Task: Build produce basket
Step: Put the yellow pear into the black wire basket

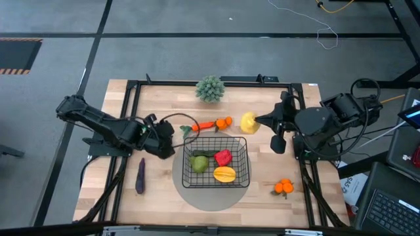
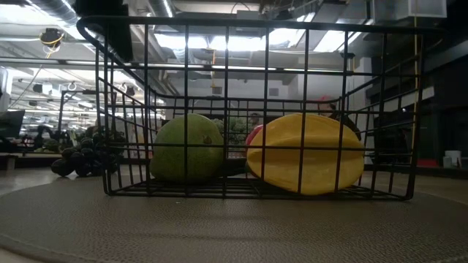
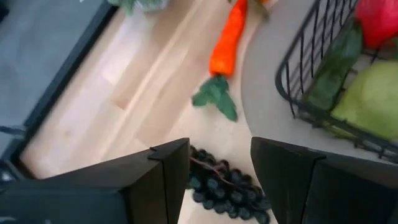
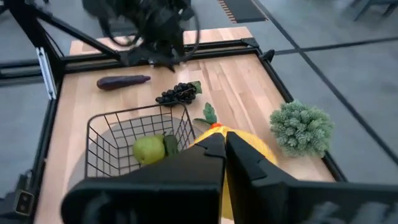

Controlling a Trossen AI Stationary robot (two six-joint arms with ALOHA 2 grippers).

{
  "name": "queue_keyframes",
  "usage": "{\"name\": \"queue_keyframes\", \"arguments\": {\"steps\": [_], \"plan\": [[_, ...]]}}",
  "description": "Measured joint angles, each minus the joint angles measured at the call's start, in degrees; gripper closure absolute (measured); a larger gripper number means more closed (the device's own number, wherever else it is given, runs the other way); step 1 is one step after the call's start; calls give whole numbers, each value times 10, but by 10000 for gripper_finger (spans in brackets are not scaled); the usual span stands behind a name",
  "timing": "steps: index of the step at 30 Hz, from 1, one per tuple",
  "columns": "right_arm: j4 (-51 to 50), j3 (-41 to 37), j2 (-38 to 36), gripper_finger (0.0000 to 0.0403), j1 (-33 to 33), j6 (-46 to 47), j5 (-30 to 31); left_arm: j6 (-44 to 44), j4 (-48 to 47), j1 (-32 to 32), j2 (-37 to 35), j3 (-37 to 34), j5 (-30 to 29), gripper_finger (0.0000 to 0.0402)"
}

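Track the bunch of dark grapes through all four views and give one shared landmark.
High view: not clearly visible; left tool covers that spot.
Low view: grapes on the table, left of the basket.
Left wrist view: grapes between that tool's fingers.
Right wrist view: grapes beyond the basket.
Shared landmark: the basket.

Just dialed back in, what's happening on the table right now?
A produce basket is being filled. The basket on the round grey mat already holds a green pear, a red pepper and a yellow fruit. The left end effector is open just above the dark grapes, not gripping them. The right end effector is shut, holding up the lemon. Carrot, eggplant and oranges remain outside.
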Motion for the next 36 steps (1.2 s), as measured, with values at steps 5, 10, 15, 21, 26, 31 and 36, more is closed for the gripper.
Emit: {"name": "queue_keyframes", "arguments": {"steps": [5, 10, 15, 21, 26, 31, 36], "plan": [[0, 0, 0, 403, 0, 49, 0, -29, 66, -27, 0, -50, 15, 243], [0, -1, 0, 403, 0, 92, 0, -38, 80, -32, -1, -49, 28, 243], [-4, -1, 14, 403, 0, 123, -14, 2, 122, -32, -2, -49, 28, 243], [3, -1, 58, 403, 0, 136, -61, 61, 180, -33, -2, -49, 29, 243], [93, -1, 97, 403, 0, 91, -147, 145, 247, -33, -2, -32, 24, 243], [173, 7, 112, 403, 1, 22, -194, 242, 346, -42, -2, -29, 23, 243], [182, 40, 112, 403, 1, -14, -191, 279, 377, -53, -2, -29, 24, 243]]}}
